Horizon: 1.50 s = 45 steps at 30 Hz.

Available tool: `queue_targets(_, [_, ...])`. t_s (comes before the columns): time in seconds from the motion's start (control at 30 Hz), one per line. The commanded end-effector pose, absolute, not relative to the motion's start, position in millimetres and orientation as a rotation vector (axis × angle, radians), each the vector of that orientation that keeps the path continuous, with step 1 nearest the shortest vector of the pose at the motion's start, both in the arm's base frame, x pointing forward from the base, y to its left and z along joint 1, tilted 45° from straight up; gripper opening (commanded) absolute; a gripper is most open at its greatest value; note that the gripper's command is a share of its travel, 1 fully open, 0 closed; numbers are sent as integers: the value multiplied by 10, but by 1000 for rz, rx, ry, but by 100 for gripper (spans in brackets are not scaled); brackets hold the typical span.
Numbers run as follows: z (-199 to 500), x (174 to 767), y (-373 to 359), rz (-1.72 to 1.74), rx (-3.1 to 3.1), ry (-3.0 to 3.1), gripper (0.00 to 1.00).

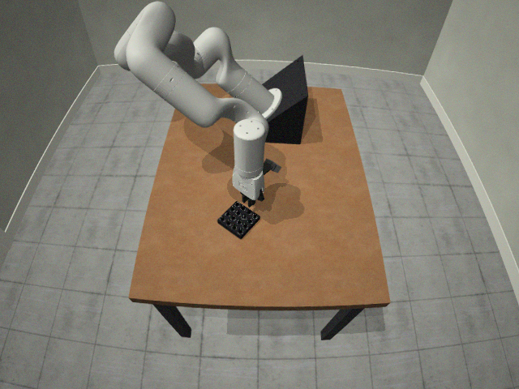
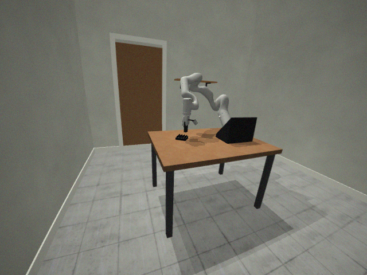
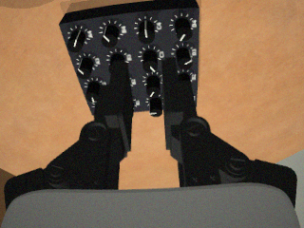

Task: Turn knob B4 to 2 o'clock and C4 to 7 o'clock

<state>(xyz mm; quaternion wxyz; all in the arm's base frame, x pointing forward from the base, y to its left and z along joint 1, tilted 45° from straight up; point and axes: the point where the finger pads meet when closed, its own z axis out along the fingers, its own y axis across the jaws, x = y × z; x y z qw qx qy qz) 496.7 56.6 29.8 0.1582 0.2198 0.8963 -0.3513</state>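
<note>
On my top view, the knob box (image 1: pixel 229 226) (image 2: pixel 181 138) (image 3: pixel 138 13) sits on the counter (image 1: pixel 268 259) (image 2: pixel 207 148) (image 3: pixel 33 85), just below the frame's centre. My tool (image 1: pixel 251 203) (image 2: pixel 186 131) (image 3: pixel 145 79) hovers near it, fingers slightly spread, pinching nothing. In the wrist view, the box fills the upper middle.

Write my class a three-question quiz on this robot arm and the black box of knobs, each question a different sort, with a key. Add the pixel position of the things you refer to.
1. True or false: the tips of the black-fingered gripper (image 1: pixel 252 201) (image 2: pixel 186 130) (image 3: pixel 143 61) are touching each other.

2. Choose: the white jointed arm (image 1: pixel 184 91) (image 2: pixel 209 94) is mounted on
a) the door
b) the black wedge-shaped block (image 1: pixel 287 121) (image 2: pixel 241 130)
c) the tiled floor

3. Fill in: the square black knob box (image 1: pixel 238 220) (image 2: pixel 181 137) (image 3: pixel 133 45) stands on the brown, dark-legged ____.

Key: 1 false; 2 b; 3 table (image 1: pixel 259 267) (image 2: pixel 207 150) (image 3: pixel 147 157).
</note>
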Motion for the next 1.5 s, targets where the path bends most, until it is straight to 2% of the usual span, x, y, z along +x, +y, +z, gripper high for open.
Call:
queue_targets(0.0, [299, 4973, 569, -1003, 628, 2563, 19])
queue_targets(1.47, [30, 5029, 300, -1004, 628, 2563, 19])
